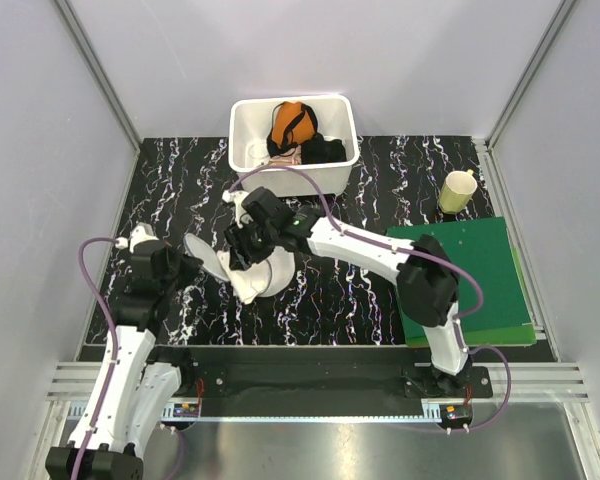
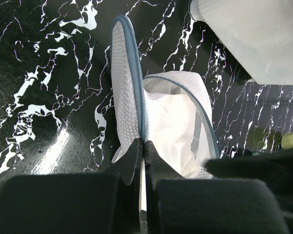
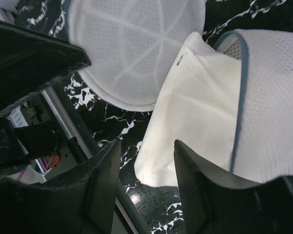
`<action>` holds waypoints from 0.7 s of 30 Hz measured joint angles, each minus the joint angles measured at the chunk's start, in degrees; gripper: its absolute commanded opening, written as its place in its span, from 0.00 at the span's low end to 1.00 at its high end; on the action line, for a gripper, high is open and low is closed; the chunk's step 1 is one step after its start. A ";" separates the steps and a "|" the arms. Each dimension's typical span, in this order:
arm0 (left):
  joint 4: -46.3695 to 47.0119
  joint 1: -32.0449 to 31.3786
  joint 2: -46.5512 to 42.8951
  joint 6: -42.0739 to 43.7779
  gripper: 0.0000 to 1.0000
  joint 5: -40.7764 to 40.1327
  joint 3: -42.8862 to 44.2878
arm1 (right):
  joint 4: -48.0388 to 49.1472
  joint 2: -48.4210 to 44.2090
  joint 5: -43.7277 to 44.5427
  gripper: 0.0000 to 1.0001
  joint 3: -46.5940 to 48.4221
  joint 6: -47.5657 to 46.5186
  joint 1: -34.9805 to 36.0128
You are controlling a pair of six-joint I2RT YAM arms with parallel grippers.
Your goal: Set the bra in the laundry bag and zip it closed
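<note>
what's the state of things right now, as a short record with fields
left hand: shut on the laundry bag rim
right hand: open, over the bra
bra: partly inside the bag, one end sticking out
bag: unzipped, lid flap open
white tub: behind, holding an orange garment and a black garment

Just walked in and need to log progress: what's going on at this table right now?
The left gripper is shut on the rim of the laundry bag, holding its flap up so the bag gapes open. The white bra sits partly inside, with one end sticking out. The right gripper hangs over that end, jaws apart, not gripping it. The zip is not yet closed.
</note>
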 measured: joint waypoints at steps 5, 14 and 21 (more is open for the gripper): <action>-1.09 -0.15 -1.14 -0.02 0.00 0.04 0.00 | 2.64 4.28 -3.43 0.67 -1.95 -3.08 0.04; -2.86 -0.46 -2.32 -0.07 0.00 0.48 1.38 | 5.55 5.44 -2.82 0.70 -4.72 -8.37 0.37; -3.26 -0.52 -3.30 -0.22 0.00 2.03 3.15 | 8.44 5.75 3.15 0.56 -5.35 -10.91 2.10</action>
